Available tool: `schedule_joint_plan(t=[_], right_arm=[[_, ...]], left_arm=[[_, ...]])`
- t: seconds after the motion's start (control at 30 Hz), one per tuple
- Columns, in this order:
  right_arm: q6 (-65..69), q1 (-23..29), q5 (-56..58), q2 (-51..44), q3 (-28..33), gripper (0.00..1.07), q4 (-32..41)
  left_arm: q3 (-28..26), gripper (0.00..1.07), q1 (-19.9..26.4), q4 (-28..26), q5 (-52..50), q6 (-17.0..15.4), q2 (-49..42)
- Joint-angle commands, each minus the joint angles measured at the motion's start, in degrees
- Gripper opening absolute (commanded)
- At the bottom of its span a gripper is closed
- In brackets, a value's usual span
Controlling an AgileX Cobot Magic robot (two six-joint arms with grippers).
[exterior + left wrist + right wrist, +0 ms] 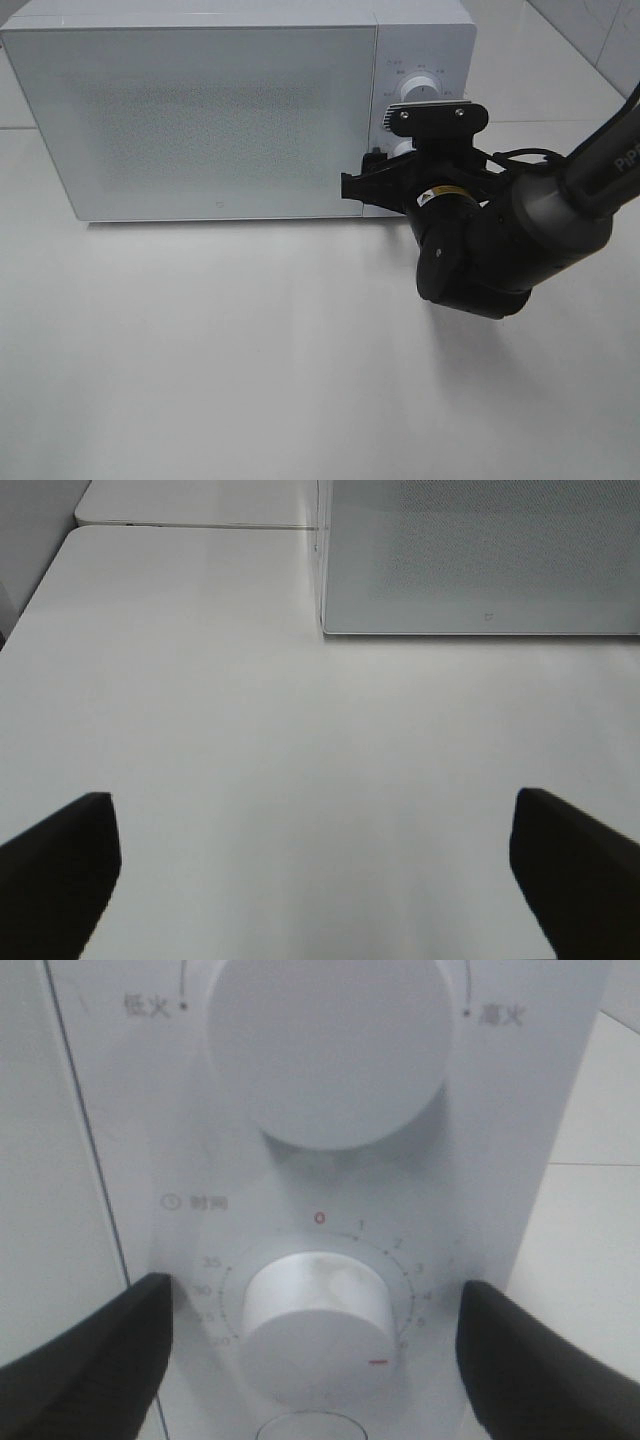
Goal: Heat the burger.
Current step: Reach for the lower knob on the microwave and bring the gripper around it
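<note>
One white microwave [200, 110], two round dials on it — an upper dial [330, 1045] and a lower dial [318, 1325] — and two grippers, left gripper [312, 805] and right gripper [315, 1305], two dark fingers [60, 870] each.

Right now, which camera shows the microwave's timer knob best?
Right wrist: the timer knob sits close up, dial numbers readable. Exterior high: the right gripper mostly hides it. Left wrist shows only the microwave door.
</note>
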Motion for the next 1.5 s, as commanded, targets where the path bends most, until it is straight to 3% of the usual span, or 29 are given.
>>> schedule_joint_plan(t=[0.03, 0.27, 0.33, 0.37, 0.43, 0.47, 0.5, 0.53, 0.6, 0.93, 1.1, 1.37, 1.43, 1.5], right_arm=[[0.69, -0.46, -0.17, 0.0, -0.57, 0.76, -0.97], [0.69, -0.46, -0.23, 0.0, -0.57, 0.68, -0.97], [0.69, -0.46, -0.23, 0.0, -0.57, 0.53, -0.97], [0.69, -0.46, -0.23, 0.0, -0.57, 0.53, -0.97], [0.69, -0.46, -0.52, 0.0, -0.57, 0.31, -0.97], [0.69, -0.46, -0.52, 0.0, -0.57, 0.31, -0.97], [0.63, -0.46, -0.92, 0.0, -0.57, 0.17, -0.97], [0.63, -0.46, -0.92, 0.0, -0.57, 0.17, -0.97], [0.63, -0.46, -2.12, 0.0, -0.57, 0.01, -0.97], [0.74, -0.46, -4.7, 0.0, -0.57, 0.0, -1.03], [7.28, -0.46, -6.76, 0.0, -0.57, 0.0, -4.18], [30.94, -0.46, -10.83, 0.0, -0.52, 0.0, -13.24], [47.21, -0.46, -12.43, 0.0, -0.52, 0.0, -16.56], [50.42, -0.46, -12.66, 0.0, -0.52, 0.0, -17.13]], left_arm=[[0.17, 0.98, 0.23, -0.29, -0.52, 0.11, -1.03], [0.17, 0.98, 0.23, -0.29, -0.52, 0.11, -1.03], [0.17, 0.98, 0.23, -0.29, -0.52, 0.11, -1.03], [0.17, 0.98, 0.23, -0.29, -0.52, 0.11, -1.03], [0.17, 0.98, 0.23, -0.29, -0.52, 0.11, -1.03], [0.17, 0.98, 0.23, -0.29, -0.52, 0.11, -1.03], [0.17, 0.98, 0.23, -0.29, -0.52, 0.11, -1.03], [0.17, 0.98, 0.23, -0.29, -0.52, 0.11, -1.03], [0.17, 0.98, 0.23, -0.29, -0.52, 0.11, -1.03], [0.17, 0.98, 0.23, -0.29, -0.52, 0.11, -1.03], [0.17, 0.98, 0.23, -0.29, -0.52, 0.11, -1.03], [0.17, 0.98, 0.23, -0.29, -0.52, 0.11, -1.03], [0.17, 0.98, 0.23, -0.29, -0.52, 0.11, -1.03], [0.17, 0.98, 0.23, -0.29, -0.52, 0.11, -1.03]])
